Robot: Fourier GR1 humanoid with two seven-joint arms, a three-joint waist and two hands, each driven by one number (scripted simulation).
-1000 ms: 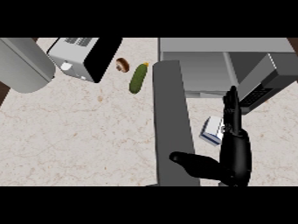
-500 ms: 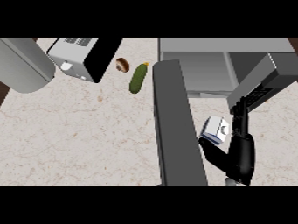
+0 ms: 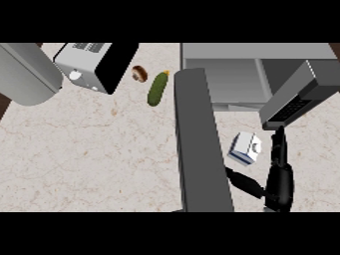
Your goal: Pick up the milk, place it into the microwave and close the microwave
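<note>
The milk (image 3: 245,148), a small white and blue carton, stands on the counter in front of the microwave (image 3: 231,74). The microwave's cavity is exposed, and its grey door (image 3: 198,144) swings out toward me as a long slab just left of the carton. My right hand (image 3: 279,177) rises from the lower edge to the right of the milk. Its straight fingers (image 3: 278,142) run up beside the carton and its thumb (image 3: 245,183) spreads out below it. The hand is open and holds nothing. My left hand does not show.
A white and black toaster (image 3: 91,64) stands at the back left beside a large grey cylinder (image 3: 18,69). A green cucumber (image 3: 158,88) and a small brown round item (image 3: 138,73) lie left of the door. Bare marble counter (image 3: 91,159) stretches across the left.
My right hand has shifted right and drawn its fingertips back from the microwave's front to beside the milk. The milk has stayed put, and the door's near end has swung slightly to the right.
</note>
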